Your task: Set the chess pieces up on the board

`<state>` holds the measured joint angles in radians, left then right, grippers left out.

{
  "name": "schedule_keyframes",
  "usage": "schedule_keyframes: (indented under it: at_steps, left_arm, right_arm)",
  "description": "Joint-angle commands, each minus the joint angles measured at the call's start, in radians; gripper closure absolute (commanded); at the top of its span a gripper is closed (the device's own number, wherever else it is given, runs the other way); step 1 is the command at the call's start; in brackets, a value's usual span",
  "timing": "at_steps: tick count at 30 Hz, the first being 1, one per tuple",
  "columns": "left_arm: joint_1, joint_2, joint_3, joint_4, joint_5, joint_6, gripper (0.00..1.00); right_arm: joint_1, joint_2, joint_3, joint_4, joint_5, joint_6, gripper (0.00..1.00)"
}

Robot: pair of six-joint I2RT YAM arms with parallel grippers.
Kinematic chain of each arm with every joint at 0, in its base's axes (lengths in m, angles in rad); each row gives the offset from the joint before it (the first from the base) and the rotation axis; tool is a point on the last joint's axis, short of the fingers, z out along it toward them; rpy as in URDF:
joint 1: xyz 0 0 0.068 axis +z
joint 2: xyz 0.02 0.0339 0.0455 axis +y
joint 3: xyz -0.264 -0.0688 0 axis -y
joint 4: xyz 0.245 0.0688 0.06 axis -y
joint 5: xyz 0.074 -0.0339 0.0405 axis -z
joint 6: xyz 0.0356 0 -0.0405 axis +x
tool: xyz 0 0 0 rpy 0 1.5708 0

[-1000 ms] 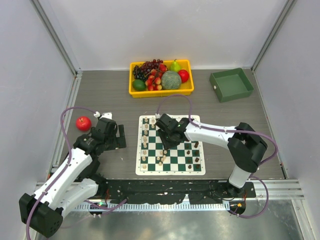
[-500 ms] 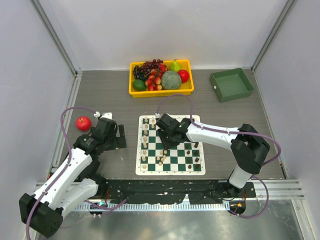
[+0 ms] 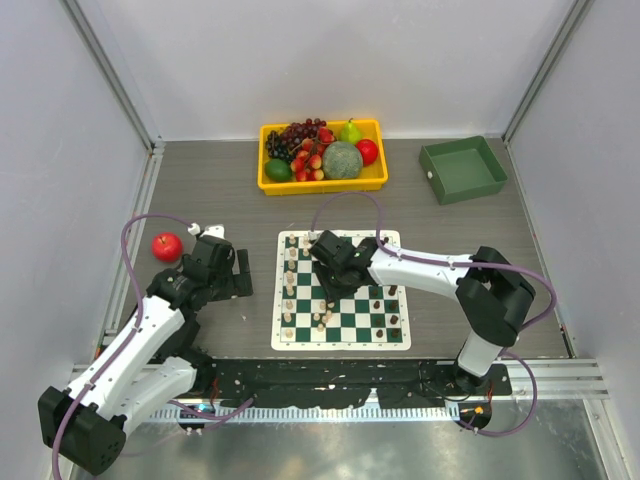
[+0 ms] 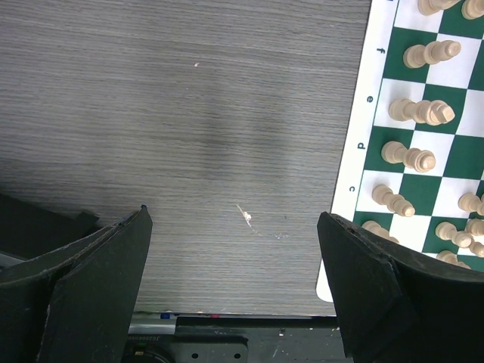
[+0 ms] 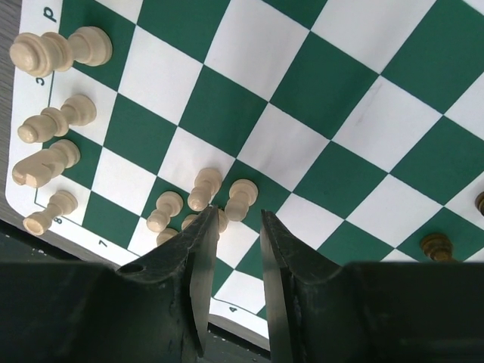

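Several cream pawns (image 5: pixel 204 189) stand just beyond the right jaws.

One green-and-white chessboard (image 3: pixel 345 344), one yellow tray (image 3: pixel 320 186) with one melon (image 3: pixel 342 160) and one pear (image 3: pixel 350 131) among smaller fruit, one green bin (image 3: pixel 462 168), one loose red apple (image 3: pixel 167 246), two robot arms, left arm (image 3: pixel 150 330) and right arm (image 3: pixel 430 270), plus cream chess pieces (image 4: pixel 420 112) and dark brown chess pieces (image 3: pixel 393 320) too small to tally.

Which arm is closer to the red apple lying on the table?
Left. The left arm ends just beside the red apple, off the board. The right arm reaches over the board's middle, farther from the apple.
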<state>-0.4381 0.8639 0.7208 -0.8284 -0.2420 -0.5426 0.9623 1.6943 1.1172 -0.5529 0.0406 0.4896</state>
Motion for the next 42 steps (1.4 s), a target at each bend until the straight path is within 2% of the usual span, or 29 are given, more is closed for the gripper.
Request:
schedule_keyframes:
  at_steps: [1, 9, 14, 24, 33, 42]
  left_arm:
    - [0.004, -0.002, -0.007, 0.020, 0.007, -0.007, 0.01]
    - [0.004, 0.004, -0.011, 0.029, 0.015, -0.005, 0.01]
    - [0.004, 0.004, -0.012, 0.034, 0.018, -0.005, 0.00]
    - [0.004, 0.004, -0.014, 0.035, 0.023, 0.000, 0.00]
    - [0.004, -0.003, -0.011, 0.025, 0.020, -0.002, 0.00]
    - [0.004, -0.025, -0.011, 0.020, 0.006, -0.003, 0.00]
  right_arm:
    - [0.006, 0.011, 0.003, 0.024, 0.005, 0.010, 0.66]
    - [0.007, 0.022, 0.000, 0.025, -0.005, 0.009, 0.69]
    - [0.007, 0.018, -0.002, 0.025, -0.005, 0.009, 0.78]
    - [0.007, 0.008, 0.032, 0.001, 0.022, -0.012, 0.82]
    - [0.006, 0.038, 0.142, -0.024, 0.094, -0.057, 0.81]
    - [-0.037, 0.186, 0.332, 0.010, 0.053, -0.074, 0.81]
